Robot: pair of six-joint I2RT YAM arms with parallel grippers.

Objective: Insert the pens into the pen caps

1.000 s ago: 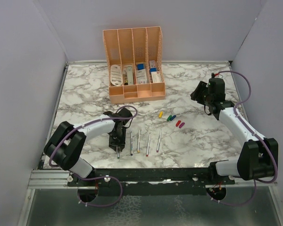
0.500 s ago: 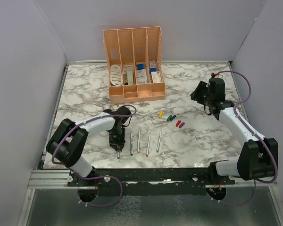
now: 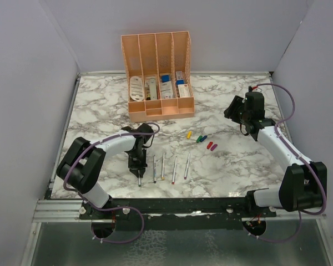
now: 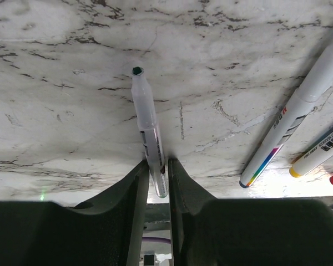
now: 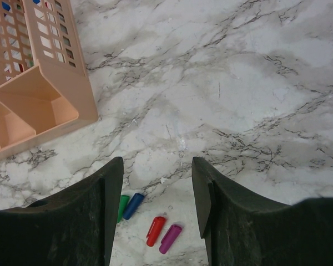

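Note:
My left gripper (image 3: 137, 164) is shut on the leftmost pen (image 3: 139, 178), low over the marble table. In the left wrist view the fingers (image 4: 137, 183) pinch the rear end of this green-tipped pen (image 4: 146, 116), which points away. Several other pens (image 3: 163, 167) lie in a row just to its right, and three show in the left wrist view (image 4: 299, 111). The yellow cap (image 3: 188, 134), green cap (image 3: 198, 139), blue cap (image 3: 203, 137), red cap (image 3: 209, 145) and magenta cap (image 3: 213, 146) lie mid-table. My right gripper (image 3: 232, 110) is open and empty, raised beyond the caps (image 5: 155, 230).
A peach organiser (image 3: 157, 77) with stubby white and blue items stands at the back centre; its corner shows in the right wrist view (image 5: 39, 88). Grey walls enclose the table on the left, right and back. A metal rail (image 3: 155, 206) runs along the near edge.
My left arm's elbow has shifted slightly to the right, while the gripper stays on the leftmost pen. The right arm has not moved.

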